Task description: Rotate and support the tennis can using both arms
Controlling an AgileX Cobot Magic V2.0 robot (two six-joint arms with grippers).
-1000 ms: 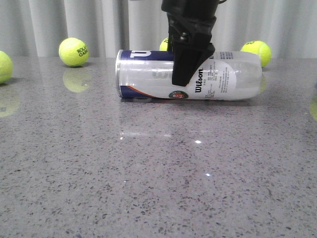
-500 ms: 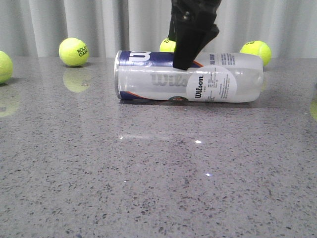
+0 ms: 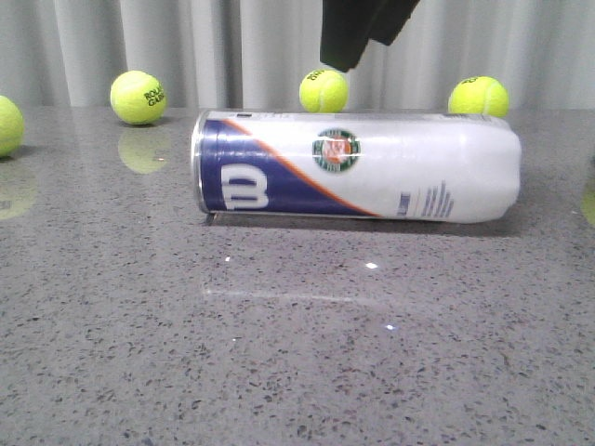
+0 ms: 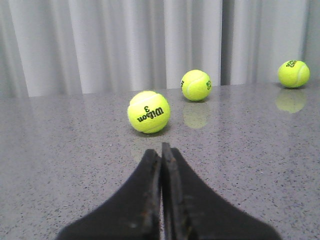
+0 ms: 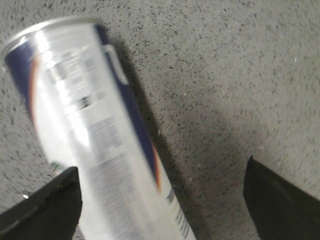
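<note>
item: tennis can [image 3: 358,165], clear plastic cylinder with white and navy wilson label, orange stripe, round logo, silver rim [image 3: 198,165]. it lay on its side on the grey speckled table [image 3: 297,353], long axis across the front view, rim end toward the robot's left, rounded closed end toward its right, logo facing the camera. no balls could be made out inside, so it was judged light; the wall thin and likely to flex under a hard squeeze; the surface glossy and slippery; the round body free to roll.

hold: best taken across the middle of the barrel, or steadied at the stiffer rim end, with light pressure.

right gripper [image 5: 160,200]: fingers spread wide, one finger [image 5: 42,202] at the can's side, the other well clear, above the can and gripping nothing. in the front view only a black tip [image 3: 358,32] showed, above the can and apart from it.

left gripper [image 4: 161,165]: fingers pressed together, empty, low over bare table, the can outside its view.

also present: yellow-green tennis balls, three along the curtain [image 3: 149,46] behind the can [image 3: 138,97] [image 3: 323,91] [image 3: 478,96]; a wilson 3 ball [image 4: 148,111] ahead of the left gripper.
</note>
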